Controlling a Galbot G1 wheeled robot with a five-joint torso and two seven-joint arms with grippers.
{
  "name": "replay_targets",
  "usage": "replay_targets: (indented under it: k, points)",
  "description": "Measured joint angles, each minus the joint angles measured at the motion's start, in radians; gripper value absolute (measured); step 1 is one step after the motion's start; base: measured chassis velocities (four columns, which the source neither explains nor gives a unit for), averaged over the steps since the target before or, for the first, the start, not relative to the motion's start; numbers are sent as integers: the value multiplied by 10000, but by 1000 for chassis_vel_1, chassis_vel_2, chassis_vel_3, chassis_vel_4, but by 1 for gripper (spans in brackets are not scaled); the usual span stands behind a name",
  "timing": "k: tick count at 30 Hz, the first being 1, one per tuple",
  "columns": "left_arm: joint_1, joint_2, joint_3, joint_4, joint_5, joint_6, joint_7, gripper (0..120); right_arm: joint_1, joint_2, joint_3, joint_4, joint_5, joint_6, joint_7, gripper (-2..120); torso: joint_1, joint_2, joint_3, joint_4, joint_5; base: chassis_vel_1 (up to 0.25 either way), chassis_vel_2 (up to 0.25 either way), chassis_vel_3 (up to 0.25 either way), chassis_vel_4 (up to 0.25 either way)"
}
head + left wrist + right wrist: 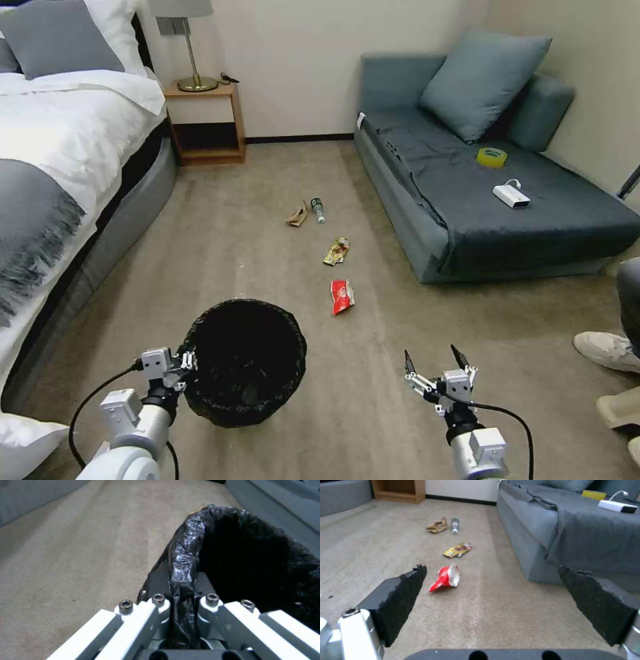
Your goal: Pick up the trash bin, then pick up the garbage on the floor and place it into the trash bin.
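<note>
Carpet (200, 267) | left tool (181, 597) clamps trash bin (243, 360) rim | right tool (433, 363) spread apart

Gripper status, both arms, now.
Left gripper: shut on the bin rim.
Right gripper: open, holding nothing, above the carpet.

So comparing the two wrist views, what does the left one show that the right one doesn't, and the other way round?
Left wrist view: the left gripper clamped on the rim of the trash bin, black liner pinched between its fingers.

Right wrist view: the right gripper open over the floor, with the red-white snack packet, gold-brown wrapper, small bottle and tan crumpled paper lying ahead, plus the white box on the sofa.

Both: beige carpet and the grey sofa.
</note>
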Motion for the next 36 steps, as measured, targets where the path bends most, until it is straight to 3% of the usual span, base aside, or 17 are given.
replay_targets:
  k: [13,25,36]
  points:
    - [-110,-4,-541,14,-429,-1,-64,5,4,-51,-141,157,-14,-490,-199,100,0,0,0,0,0,0,0,0,0]
    - [-217,60,-1042,99,-565,40,-90,5,-25,-75,-194,177,-34,-352,-304,100,0,0,-1,0,0,0,0,0,0]
    - [-384,108,-1408,111,-720,63,-75,5,39,-72,-281,-20,-99,-41,-335,100,-1,0,-1,1,2,-161,140,141,-136]
